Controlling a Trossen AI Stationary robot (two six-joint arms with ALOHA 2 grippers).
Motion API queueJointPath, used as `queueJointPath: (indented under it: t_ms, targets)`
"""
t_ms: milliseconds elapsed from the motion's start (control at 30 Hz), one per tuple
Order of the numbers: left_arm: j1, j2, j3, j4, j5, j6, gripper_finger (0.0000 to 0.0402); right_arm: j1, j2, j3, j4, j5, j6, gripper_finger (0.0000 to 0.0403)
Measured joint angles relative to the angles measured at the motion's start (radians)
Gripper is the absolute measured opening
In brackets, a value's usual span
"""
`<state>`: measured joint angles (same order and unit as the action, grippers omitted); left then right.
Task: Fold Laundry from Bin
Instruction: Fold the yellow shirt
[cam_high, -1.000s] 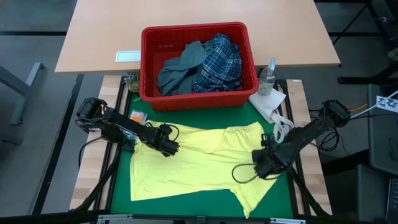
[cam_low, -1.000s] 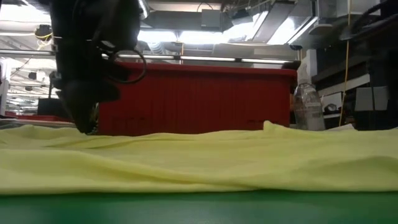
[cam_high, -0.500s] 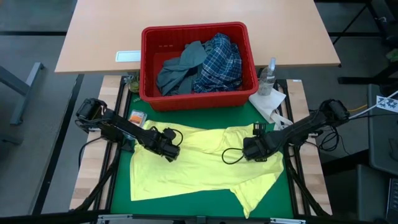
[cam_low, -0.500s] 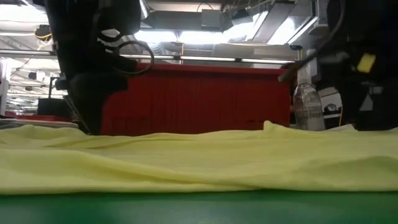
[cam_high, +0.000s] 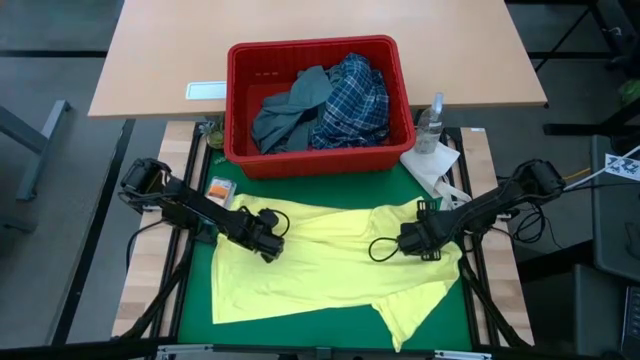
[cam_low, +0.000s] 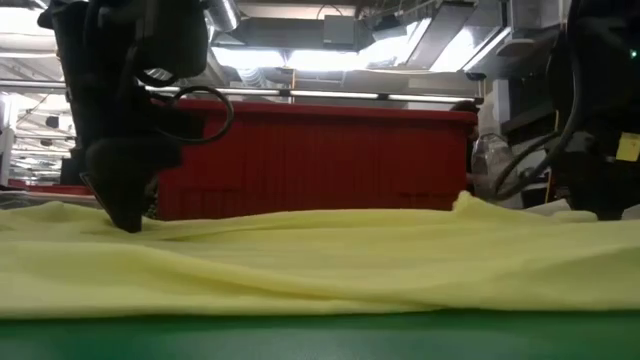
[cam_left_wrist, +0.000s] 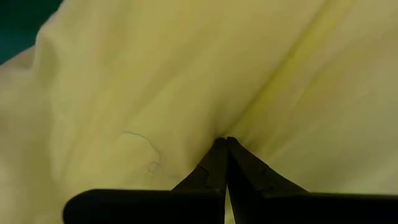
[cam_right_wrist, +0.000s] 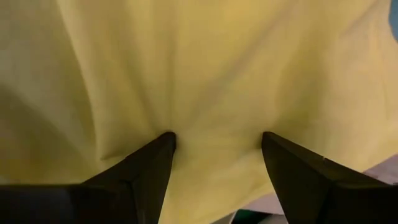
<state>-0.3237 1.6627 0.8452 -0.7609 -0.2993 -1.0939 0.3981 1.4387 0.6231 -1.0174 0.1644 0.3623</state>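
Note:
The small yellow garment (cam_high: 320, 265) lies spread on the green mat (cam_high: 340, 325), rumpled across the low view (cam_low: 320, 260). My left gripper (cam_high: 268, 245) is shut, its tips down in the garment's far left part. My right gripper (cam_high: 412, 243) stands open on the garment's far right part. Behind them the red bin (cam_high: 318, 46) holds a grey-blue garment (cam_high: 285, 110) and the blue-white plaid shirt (cam_high: 350, 100). My left gripper pinches the yellow cloth where creases run together at its tips (cam_left_wrist: 231, 127), a little way in from the garment's far left edge. The fingers come steeply from above. The cloth lies on the mat all around; one layer or several, I cannot tell. My right gripper sets both open fingertips (cam_right_wrist: 166, 142) down on the yellow cloth from above, steeply. The cloth (cam_right_wrist: 217, 134) between the two tips lies on the mat, puckered into small creases at each tip. Nothing is pinched.
A clear spray bottle (cam_high: 430, 120) and a white paper towel (cam_high: 432, 165) sit right of the bin, close to my right arm. A small orange thing (cam_high: 222, 187) lies at the mat's far left. The wooden table (cam_high: 160, 60) lies behind the bin.
My right gripper has gone from the garment's near right part toward the far edge and down, landing open on the cloth. The garment's near right flap has spread a little outward. My left gripper has sunk a little, still shut.

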Motion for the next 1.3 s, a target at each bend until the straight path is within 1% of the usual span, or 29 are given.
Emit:
queueJointPath:
  t_ms: [100, 200, 433, 567, 733, 833, 1033, 1300]
  targets:
    - [-0.005, 0.0, 0.002, -0.001, 0.011, 0.004, 0.0002, 0.0, 0.002, 0.002, -0.045, -0.076, 0.0, 0.0253]
    - [-0.005, 0.003, 0.023, -0.005, 0.025, 0.005, 0.0002, 0.001, 0.003, 0.001, -0.071, -0.127, 0.0, 0.0253]
    - [-0.002, 0.005, 0.129, -0.052, 0.04, 0.11, 0.0002, 0.001, 0.004, -0.002, -0.097, -0.154, -0.002, 0.0253]
    - [0.007, 0.005, 0.187, -0.128, 0.002, 0.123, 0.0002, 0.001, 0.004, -0.002, -0.097, -0.157, -0.004, 0.0253]
    - [0.048, 0.005, 0.203, -0.238, -0.075, 0.12, 0.0002, 0.001, 0.004, -0.002, -0.095, -0.157, -0.005, 0.0253]
    - [0.092, 0.005, 0.182, -0.267, -0.092, 0.112, 0.0002, 0.001, 0.004, -0.001, -0.095, -0.156, -0.005, 0.0253]
    - [0.176, 0.004, 0.1, -0.239, -0.088, 0.109, 0.0002, 0.001, 0.003, -0.001, -0.094, -0.154, -0.005, 0.0253]
    - [0.24, 0.003, -0.013, -0.205, -0.088, 0.101, 0.0002, 0.001, 0.003, -0.001, -0.092, -0.15, -0.005, 0.0253]
